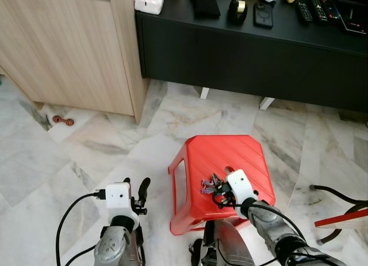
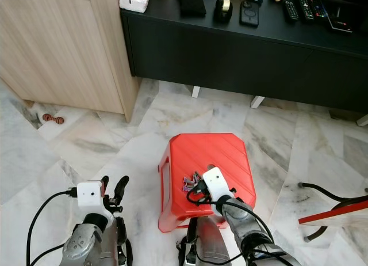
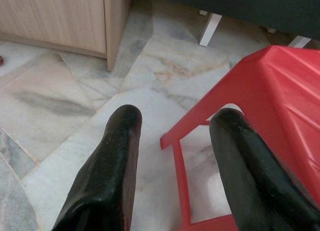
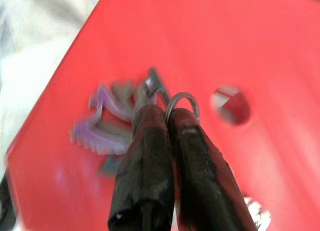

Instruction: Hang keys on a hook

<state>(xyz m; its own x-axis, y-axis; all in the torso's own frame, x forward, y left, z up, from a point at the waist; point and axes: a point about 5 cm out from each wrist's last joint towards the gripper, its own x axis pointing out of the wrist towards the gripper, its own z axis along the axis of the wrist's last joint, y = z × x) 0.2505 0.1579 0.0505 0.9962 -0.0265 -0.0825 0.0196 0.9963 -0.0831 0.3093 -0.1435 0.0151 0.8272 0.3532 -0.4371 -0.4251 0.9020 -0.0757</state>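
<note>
The right gripper (image 4: 162,113) is clenched on the keys (image 4: 107,126) atop one red stool (image 1: 230,156). Beyond it stands one black cabinet (image 1: 259,59). The left gripper (image 3: 175,126) hangs released beside the stool.

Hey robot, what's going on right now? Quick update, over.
Right end effector shut on keys atop red stool. Left end effector open, idle beside stool. No hook seen yet. Over.

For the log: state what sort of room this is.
Probably a home living room: a marble-tiled floor, a low black TV console bearing remote controls, and a wooden cabinet. The right gripper pinches keys on a red plastic stool.
</note>
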